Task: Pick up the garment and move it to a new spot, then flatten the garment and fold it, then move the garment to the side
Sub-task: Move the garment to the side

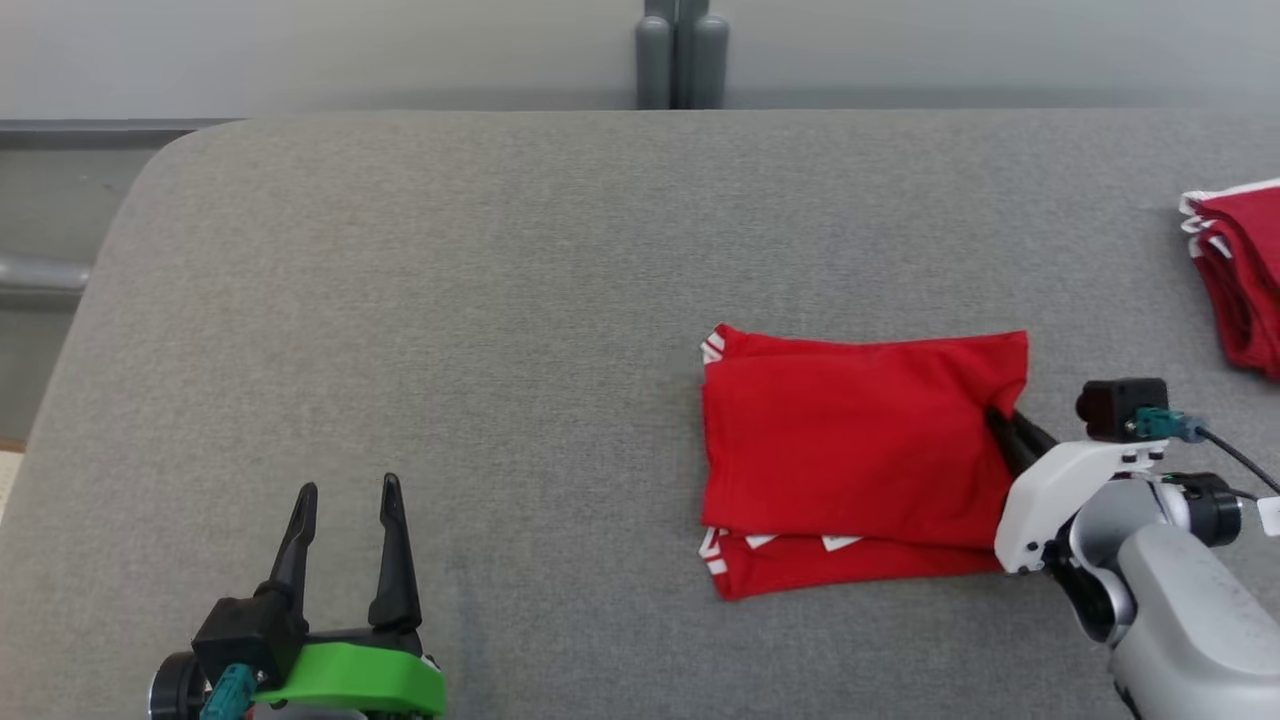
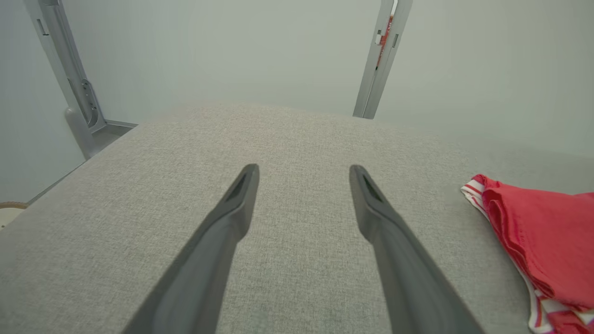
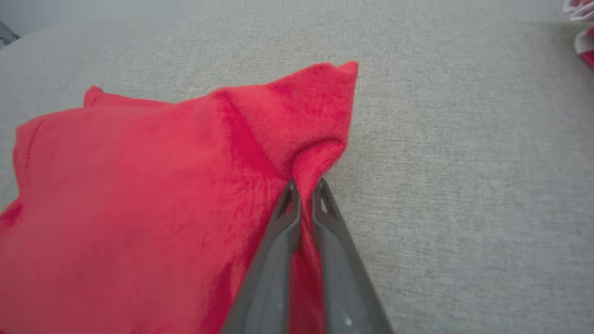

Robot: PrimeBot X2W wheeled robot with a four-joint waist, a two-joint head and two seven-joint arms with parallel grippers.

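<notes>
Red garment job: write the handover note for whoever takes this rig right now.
Left gripper: open, empty, above bare table at the robot's left.
Right gripper: shut on the garment's right edge, pinching a fold of cloth.
The garment: a folded rectangle lying on the grey table, right of centre. Another red folded pile lies at the table's right edge.
Done: folding looks finished.
To do: move the garment to the side, likely toward that pile, then release.
</notes>
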